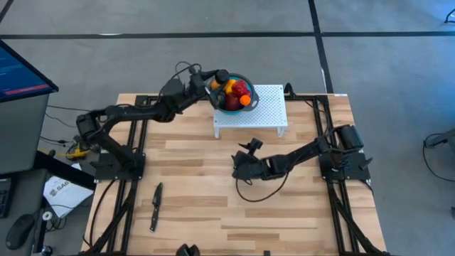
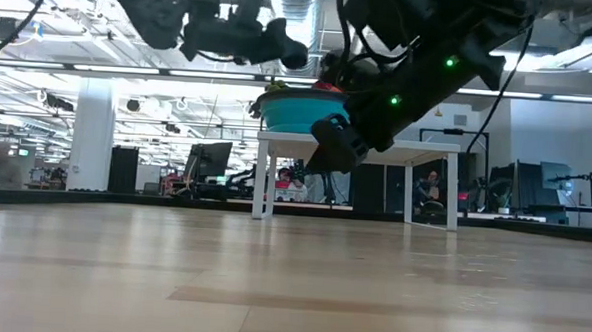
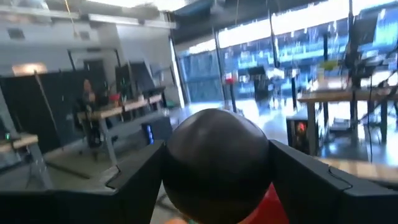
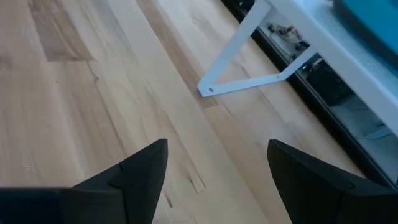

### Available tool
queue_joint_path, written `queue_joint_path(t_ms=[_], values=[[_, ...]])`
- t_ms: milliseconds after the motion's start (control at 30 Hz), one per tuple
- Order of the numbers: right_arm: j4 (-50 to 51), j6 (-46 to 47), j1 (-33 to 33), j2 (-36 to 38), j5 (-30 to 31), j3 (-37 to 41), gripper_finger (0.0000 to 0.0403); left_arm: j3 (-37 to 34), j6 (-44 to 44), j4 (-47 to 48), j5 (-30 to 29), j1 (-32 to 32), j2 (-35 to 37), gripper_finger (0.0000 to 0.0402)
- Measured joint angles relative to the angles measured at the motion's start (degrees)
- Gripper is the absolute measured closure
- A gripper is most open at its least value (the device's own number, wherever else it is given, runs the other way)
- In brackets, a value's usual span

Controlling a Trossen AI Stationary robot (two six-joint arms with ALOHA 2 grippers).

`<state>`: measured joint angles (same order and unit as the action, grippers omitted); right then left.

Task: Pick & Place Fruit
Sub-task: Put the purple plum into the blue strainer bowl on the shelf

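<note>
The left gripper (image 1: pixel 222 75) clasps a near-black fruit (image 3: pixel 216 163) above the blue bowl (image 1: pixel 222 104); it looks light, smooth, likely slippery, best pinched across its widest part. The right gripper (image 1: pixel 240 168) hangs spread, empty, over the table (image 1: pixel 199 206).

Open-plan lab; desks (image 3: pixel 118 111), monitors (image 2: pixel 208 160).

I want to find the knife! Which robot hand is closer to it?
Neither is close; the right gripper looks slightly nearer, hovering mid-table. The left gripper is at the blue bowl, across the table from the knife.

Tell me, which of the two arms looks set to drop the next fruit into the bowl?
Probably the left. Its gripper hangs at the blue bowl with a dark fruit between its fingers. The right gripper is open, empty, low over the table.
</note>
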<state>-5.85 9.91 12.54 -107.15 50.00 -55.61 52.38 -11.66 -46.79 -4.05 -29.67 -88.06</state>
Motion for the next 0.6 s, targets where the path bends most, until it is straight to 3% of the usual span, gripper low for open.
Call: queue_joint_path(t_ms=[267, 600], values=[[-0.4, 0.0, -0.1, 0.0, -0.7, 0.0, 0.0132, 2.3, 0.4, 6.5, -4.6, 0.0, -1.9, 0.0135], [-0.5, 0.2, 0.2, 0.0, -0.8, 0.0, 0.0132, 2.3, 3.0, 10.0, -4.9, 0.4, -1.9, 0.0135]])
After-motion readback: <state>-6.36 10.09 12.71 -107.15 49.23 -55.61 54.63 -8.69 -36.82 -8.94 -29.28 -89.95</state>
